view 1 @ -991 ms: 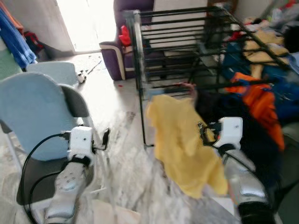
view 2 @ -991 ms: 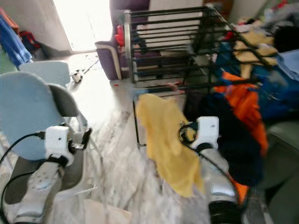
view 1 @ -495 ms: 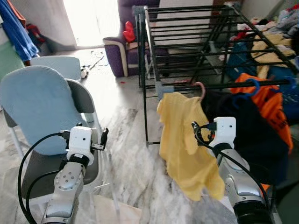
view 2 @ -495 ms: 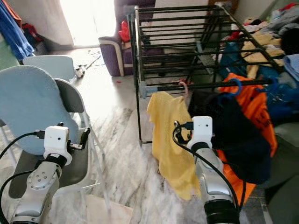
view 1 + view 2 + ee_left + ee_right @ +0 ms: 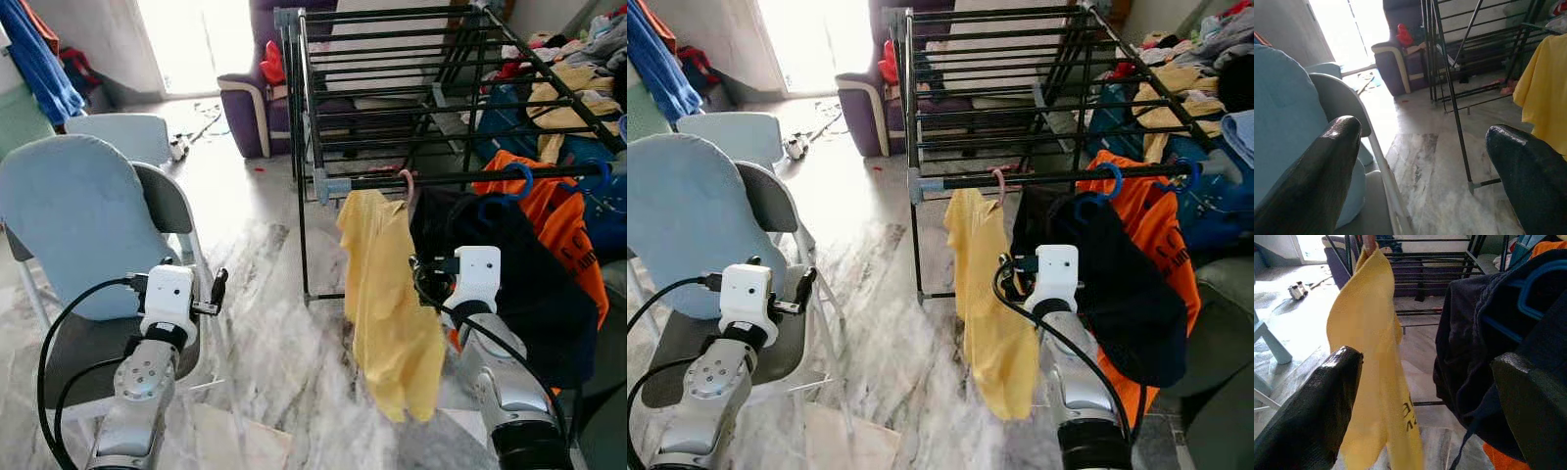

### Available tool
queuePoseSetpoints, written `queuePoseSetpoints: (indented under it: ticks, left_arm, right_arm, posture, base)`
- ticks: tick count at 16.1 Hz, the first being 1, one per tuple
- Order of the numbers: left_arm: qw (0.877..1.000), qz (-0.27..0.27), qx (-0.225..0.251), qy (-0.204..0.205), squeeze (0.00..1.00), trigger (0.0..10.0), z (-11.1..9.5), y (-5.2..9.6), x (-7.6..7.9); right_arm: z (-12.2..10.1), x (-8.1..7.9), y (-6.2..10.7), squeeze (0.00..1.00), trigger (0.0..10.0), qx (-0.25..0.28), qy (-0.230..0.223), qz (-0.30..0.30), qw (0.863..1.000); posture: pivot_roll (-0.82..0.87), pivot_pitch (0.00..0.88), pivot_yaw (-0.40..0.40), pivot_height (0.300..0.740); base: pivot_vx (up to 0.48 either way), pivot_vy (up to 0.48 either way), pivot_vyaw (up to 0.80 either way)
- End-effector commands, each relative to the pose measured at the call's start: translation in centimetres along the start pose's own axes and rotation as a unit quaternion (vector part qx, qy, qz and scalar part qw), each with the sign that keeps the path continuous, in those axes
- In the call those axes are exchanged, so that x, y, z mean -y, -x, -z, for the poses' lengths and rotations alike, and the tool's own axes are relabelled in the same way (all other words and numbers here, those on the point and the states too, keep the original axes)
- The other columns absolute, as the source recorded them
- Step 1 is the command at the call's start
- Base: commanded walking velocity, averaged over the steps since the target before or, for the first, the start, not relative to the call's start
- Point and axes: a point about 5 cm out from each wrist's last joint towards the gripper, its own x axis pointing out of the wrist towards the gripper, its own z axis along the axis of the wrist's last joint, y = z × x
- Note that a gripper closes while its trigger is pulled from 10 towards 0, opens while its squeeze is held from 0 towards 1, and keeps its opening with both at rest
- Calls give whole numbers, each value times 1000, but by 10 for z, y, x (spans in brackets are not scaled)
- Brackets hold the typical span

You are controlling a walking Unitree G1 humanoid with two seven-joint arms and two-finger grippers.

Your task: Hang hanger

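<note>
— Just ahead of the right gripper (image 5: pixel 1420 382), fingers apart and empty: the yellow shirt's pink plastic hanger (image 5: pixel 406 183) hooks the black metal drying rack (image 5: pixel 392 69).

— Hung, I'd judge; next, back away. Left gripper (image 5: pixel 1420 161) idles, spread.

dark print on the yellow shirt (image 5: pixel 1382 377) is too blurred to read

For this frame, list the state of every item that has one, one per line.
Yellow shirt: hanging from the rack's front bar on a pink hanger.
Drying rack: standing unfolded on the floor.
Dark garment: hanging on a blue hanger.
Orange garment: hanging on the same bar.
Right gripper: open, holding nothing.
Left gripper: open, idle beside the chair.
</note>
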Motion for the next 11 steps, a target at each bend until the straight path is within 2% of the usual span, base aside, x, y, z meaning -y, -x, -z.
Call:
queuePoseSetpoints:
  ticks: [1,9,11]
  left_arm:
    - [1000,-9,0,-6,0,10000,0,0,-4]
    - [999,-42,-12,-10,0,10000,4,1,-12]
    - [999,-50,-14,-12,0,10000,5,2,-15]
  right_arm:
    - [-3,-1,-3,0,10000,3,-1,-1,1000]
    - [-2,-5,-5,0,10000,-5,-11,-14,1000]
    - [-5,-17,-4,0,10000,-4,-37,-57,998]
  posture:
    - [-84,0,44,740]
    - [-85,0,38,740]
    - [-84,0,38,740]
  base:
    - [0,0,0]
    - [0,0,0]
    - [0,0,0]
